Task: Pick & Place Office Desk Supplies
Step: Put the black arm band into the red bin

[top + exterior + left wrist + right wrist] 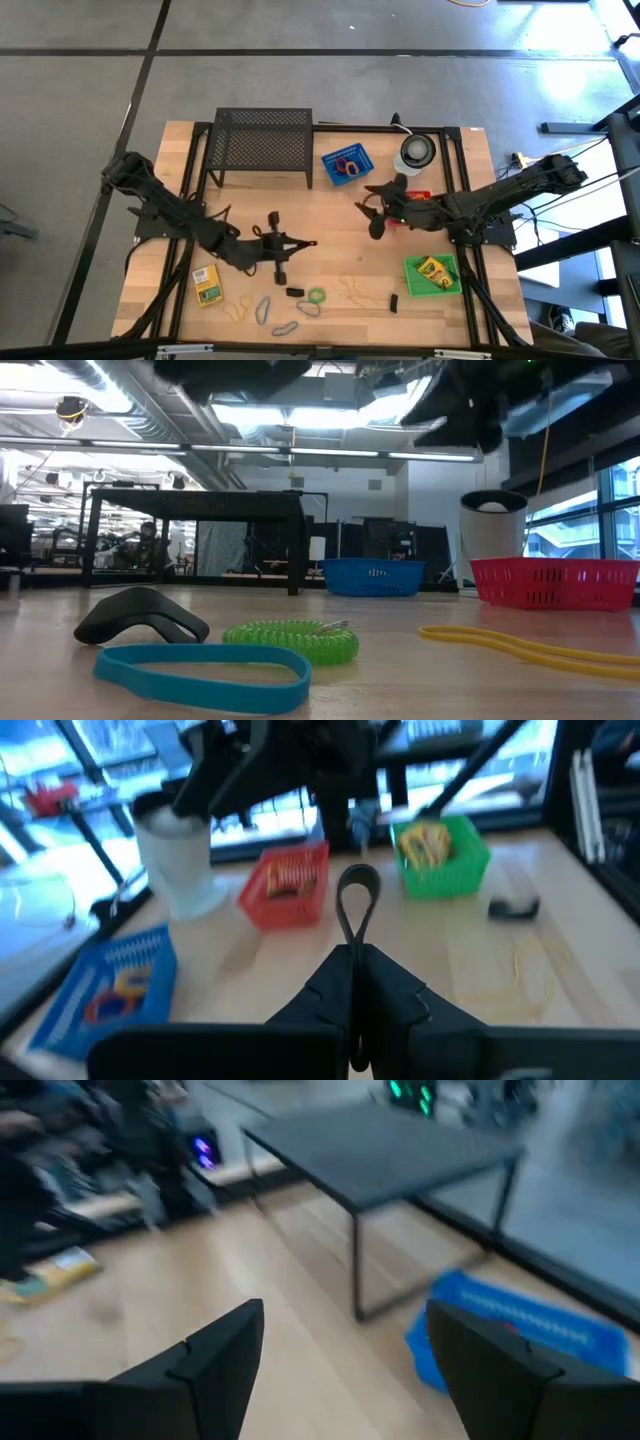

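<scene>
My left gripper [305, 243] [353, 955] hangs over the table's middle, shut on a small black loop-shaped clip [357, 895]. My right gripper [372, 208] [345, 1350] is open above the table right of centre, with nothing between its fingers. On the wood near the front edge lie rubber bands [265, 310], a green coiled band [316, 296], two black clips [294, 292] [393, 303] and a yellow-green crayon box [207, 285]. Another crayon box [437, 268] lies in the green basket [412, 285]. The blue basket [362, 152] holds coloured bands. My left gripper pinches the clip's narrow end [352, 942] between its two fingertips. The fingers lie roughly level and point toward the table's right side. The rounded end of the loop [358, 875] sticks out beyond the fingertips, clear of the table.
A black wire-mesh rack [262, 145] stands at the far edge, with a white cylindrical container with a dark rim [415, 150] to its right. A red basket [285, 885] sits mostly under my right arm. Bare wood lies between the rack and the front items.
</scene>
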Controlling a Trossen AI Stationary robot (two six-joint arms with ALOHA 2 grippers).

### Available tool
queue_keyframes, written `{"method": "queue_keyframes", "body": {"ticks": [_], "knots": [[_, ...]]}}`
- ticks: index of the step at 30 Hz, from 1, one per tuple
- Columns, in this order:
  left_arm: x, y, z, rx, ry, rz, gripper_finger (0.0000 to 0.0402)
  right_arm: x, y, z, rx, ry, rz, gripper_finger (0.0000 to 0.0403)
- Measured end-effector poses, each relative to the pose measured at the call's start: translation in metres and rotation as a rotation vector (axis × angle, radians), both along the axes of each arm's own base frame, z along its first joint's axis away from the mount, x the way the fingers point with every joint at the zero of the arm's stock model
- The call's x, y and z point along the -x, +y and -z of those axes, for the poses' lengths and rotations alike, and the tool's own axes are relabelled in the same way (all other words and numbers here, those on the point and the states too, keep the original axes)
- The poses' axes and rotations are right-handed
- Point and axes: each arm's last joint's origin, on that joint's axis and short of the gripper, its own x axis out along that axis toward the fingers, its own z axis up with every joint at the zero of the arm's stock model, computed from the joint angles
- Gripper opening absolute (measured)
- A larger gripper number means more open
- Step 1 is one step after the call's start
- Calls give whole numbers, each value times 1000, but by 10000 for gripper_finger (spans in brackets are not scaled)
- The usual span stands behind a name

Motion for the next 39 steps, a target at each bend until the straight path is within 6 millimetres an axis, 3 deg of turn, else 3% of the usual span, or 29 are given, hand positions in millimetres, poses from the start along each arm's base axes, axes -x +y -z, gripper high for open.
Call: {"method": "queue_keyframes", "body": {"ticks": [4,8,14,31,39], "knots": [[-12,8,-3,1,-81,-14,7,-13,13,-1,90,-61,-99,278],[-24,15,3,-2,-118,-24,7,-32,30,10,147,-124,-281,278],[-32,16,14,1,-116,4,7,-49,42,26,234,-196,-389,278],[-36,15,9,-50,-199,15,8,-54,46,31,231,-241,-514,278],[-42,26,9,31,-215,73,8,-56,47,26,227,-264,-525,278]]}}
